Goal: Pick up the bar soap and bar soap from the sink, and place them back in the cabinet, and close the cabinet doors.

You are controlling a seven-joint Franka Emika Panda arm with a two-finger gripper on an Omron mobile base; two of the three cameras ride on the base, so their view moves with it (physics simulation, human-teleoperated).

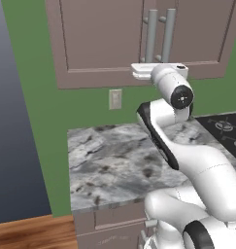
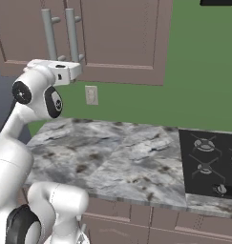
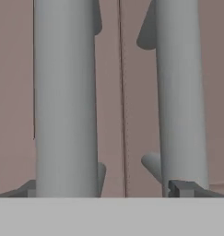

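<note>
The cabinet (image 1: 97,41) hangs on the green wall above the grey marbled surface (image 1: 114,163), and both cabinet doors (image 2: 122,35) are shut, meeting at a thin vertical seam. Their two long grey bar handles (image 1: 159,34) stand upright side by side at that seam. The arm reaches up so that its white hand sits right at the lower ends of the handles. In the hand view the pincer (image 3: 106,191) points straight at the doors from very close: the left handle (image 3: 65,97) and the right handle (image 3: 180,97) rise just above its two dark tips, which stand wide apart, one under each handle, released and grasping nothing. A wall outlet (image 2: 91,95) sits below the cabinet, and a black stovetop (image 2: 210,162) lies at the right of the surface.
</note>
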